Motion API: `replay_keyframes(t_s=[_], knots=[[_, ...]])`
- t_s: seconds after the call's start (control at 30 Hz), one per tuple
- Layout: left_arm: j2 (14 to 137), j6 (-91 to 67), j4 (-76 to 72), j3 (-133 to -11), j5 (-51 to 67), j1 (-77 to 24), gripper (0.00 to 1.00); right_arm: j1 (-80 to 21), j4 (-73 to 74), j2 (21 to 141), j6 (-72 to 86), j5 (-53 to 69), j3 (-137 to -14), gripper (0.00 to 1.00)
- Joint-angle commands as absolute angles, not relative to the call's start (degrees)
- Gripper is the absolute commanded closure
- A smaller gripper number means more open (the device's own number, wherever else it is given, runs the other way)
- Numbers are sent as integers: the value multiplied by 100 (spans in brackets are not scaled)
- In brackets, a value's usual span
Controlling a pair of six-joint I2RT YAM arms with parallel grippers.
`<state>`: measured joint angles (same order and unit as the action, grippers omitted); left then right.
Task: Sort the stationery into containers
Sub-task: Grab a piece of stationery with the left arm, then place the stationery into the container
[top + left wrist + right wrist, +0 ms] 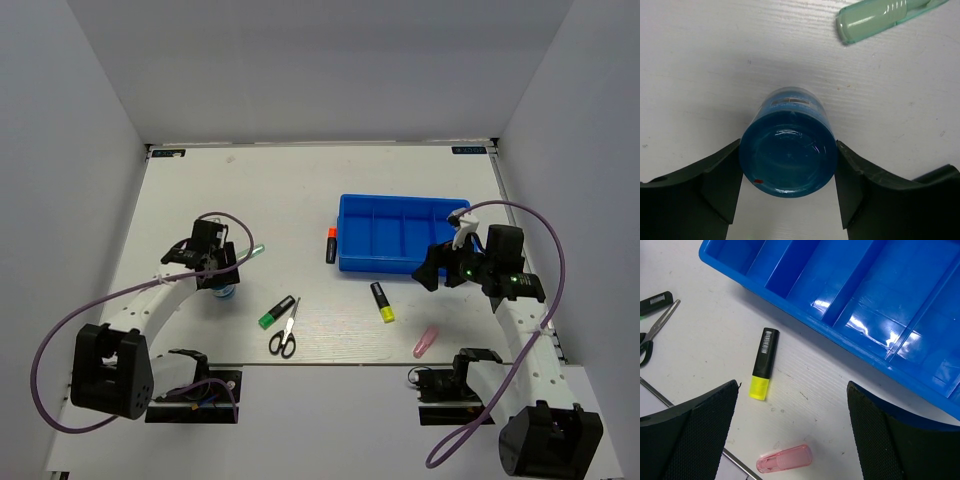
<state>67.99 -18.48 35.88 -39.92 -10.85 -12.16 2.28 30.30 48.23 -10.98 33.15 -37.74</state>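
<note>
A wide blue-topped container [790, 112] stands upright on the table [226, 291]; my left gripper [788, 165] [222, 278] comes down over it, both fingers against its sides. A pale green highlighter [875, 17] [255, 251] lies just beyond. My right gripper [792, 435] [437, 270] hovers open near the blue tray [400, 199] [840, 285], over bare table between a yellow-capped highlighter [764, 364] [382, 301] and a pink one [785, 458] [426, 342]. An orange-capped highlighter [330, 243] lies left of the tray. A green-capped one [276, 312] and the scissors [285, 332] [655, 332] lie mid-table.
The tray's compartments show nothing inside. White walls enclose the table on three sides. A metal strip [735, 460] marks the table's near edge, just in front of the pink highlighter. Purple cables loop beside both arms.
</note>
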Motion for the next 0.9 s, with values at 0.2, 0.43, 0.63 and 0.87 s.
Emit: replay_keyframes(t_s=[0.2,0.43,0.63,0.87], knots=[[6908,-1855,3770,-4262,-1081,-1257,88,202,3094,4711,-1090,3322,-4043,10],[6968,-1749,4498,-6332,-941,-2397,100,185,3085,4702,-1046,3401,-3999,89],[8488,-1810,4667,-8629,173,-3049,100,176,3032,4702,-1011,3226,-4008,100],[10762,-2100,4421,-10999,1142,-3612,100,176,3006,4737,-984,3094,-4008,96]])
